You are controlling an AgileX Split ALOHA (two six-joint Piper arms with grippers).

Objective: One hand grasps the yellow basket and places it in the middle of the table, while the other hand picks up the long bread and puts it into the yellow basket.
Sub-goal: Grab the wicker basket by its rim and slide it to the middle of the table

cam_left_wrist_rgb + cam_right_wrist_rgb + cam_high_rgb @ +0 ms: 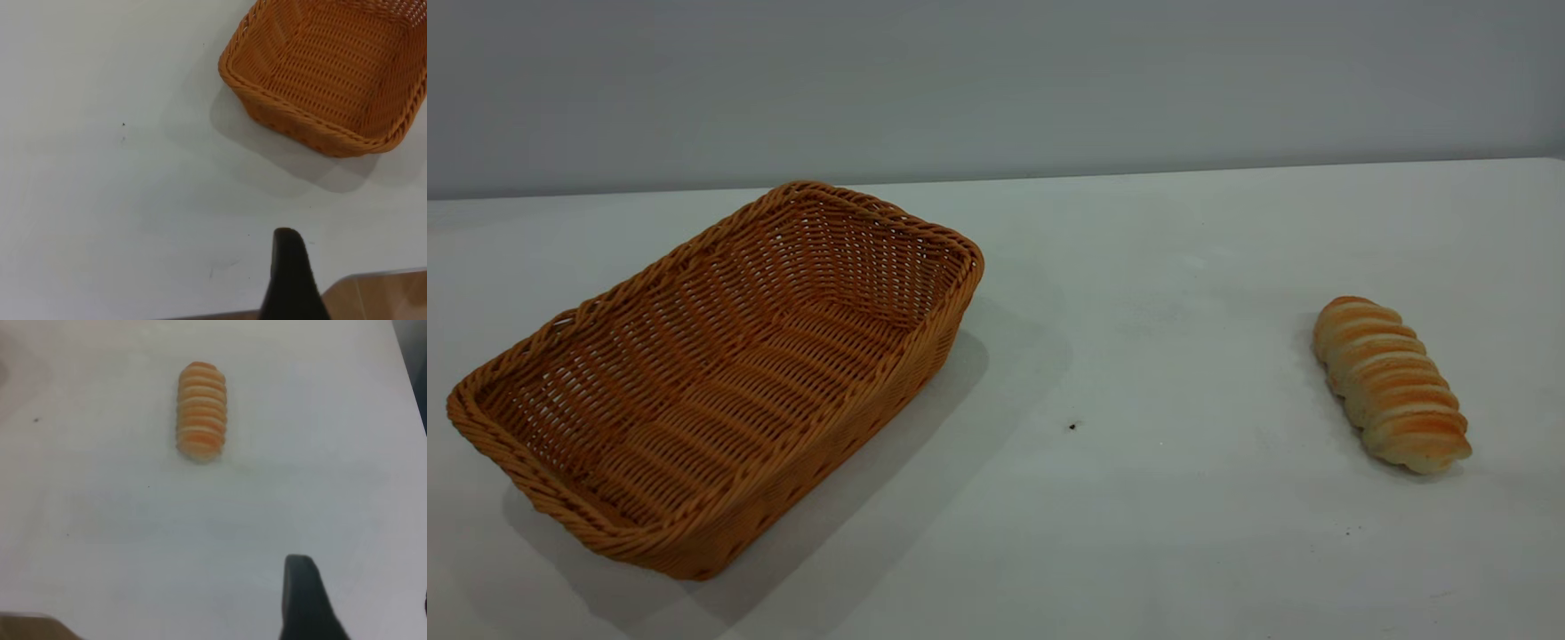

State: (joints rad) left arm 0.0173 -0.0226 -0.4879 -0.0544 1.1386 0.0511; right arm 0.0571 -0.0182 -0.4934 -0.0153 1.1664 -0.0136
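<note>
The yellow basket (800, 191) is a large orange-tan wicker basket that lies empty on the left part of the white table (1156, 498). The long bread (1392, 382), cream with golden ridges, lies on the table at the right. Neither gripper shows in the exterior view. In the left wrist view, my left gripper (357, 277) hangs open and empty above bare table, apart from the basket (293, 110). In the right wrist view, my right gripper (363, 590) hangs open and empty above bare table, apart from the bread (201, 412).
A small dark speck (1072, 427) marks the table between basket and bread. The table's edge and a brown floor (380, 297) show close to the left gripper. A grey wall stands behind the table.
</note>
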